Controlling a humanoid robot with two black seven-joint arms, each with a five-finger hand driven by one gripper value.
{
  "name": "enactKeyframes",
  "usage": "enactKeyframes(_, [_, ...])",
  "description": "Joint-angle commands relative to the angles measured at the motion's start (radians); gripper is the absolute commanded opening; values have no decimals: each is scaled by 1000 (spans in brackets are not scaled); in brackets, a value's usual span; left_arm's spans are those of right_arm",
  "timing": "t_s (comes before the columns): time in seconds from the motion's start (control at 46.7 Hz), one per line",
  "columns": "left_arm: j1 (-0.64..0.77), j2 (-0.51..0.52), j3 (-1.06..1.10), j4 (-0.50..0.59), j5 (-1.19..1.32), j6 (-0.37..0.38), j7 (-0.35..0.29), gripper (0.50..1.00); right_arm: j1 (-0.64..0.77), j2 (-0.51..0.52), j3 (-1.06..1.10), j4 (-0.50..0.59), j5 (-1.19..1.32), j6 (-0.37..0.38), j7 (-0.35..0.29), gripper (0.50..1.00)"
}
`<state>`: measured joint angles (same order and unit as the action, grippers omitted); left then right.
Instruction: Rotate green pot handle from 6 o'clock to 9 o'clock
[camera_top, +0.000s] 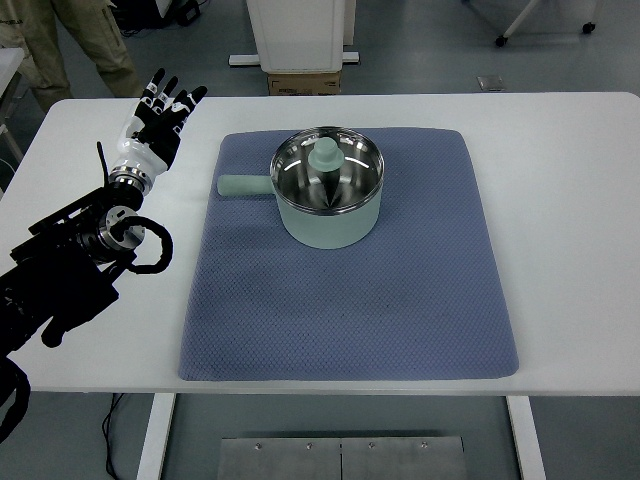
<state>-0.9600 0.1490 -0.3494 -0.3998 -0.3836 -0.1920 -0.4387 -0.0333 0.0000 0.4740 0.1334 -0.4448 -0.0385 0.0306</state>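
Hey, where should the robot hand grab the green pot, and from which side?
Probably the straight handle, which juts out level toward the picture's left, clear of the pot body. Come from the left, where the open left robot hand hovers, fingers wrapping across it.

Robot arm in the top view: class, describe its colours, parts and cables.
The left arm is mostly black, built of blocky links with a round silver joint. A black cable loops beside the forearm. The wrist has a white cuff, and the left hand is black with white patches on its fingers.
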Motion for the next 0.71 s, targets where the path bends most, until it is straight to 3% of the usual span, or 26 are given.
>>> enactKeyframes(0.0, [10, -12, -5, -1, 0, -3, 0, 1000, 1, 0, 0, 0, 0, 0, 0, 1000])
enactKeyframes(0.685, [12, -55, -34, 1, 2, -7, 0, 1000, 0, 0, 0, 3, -2, 2, 0, 1000])
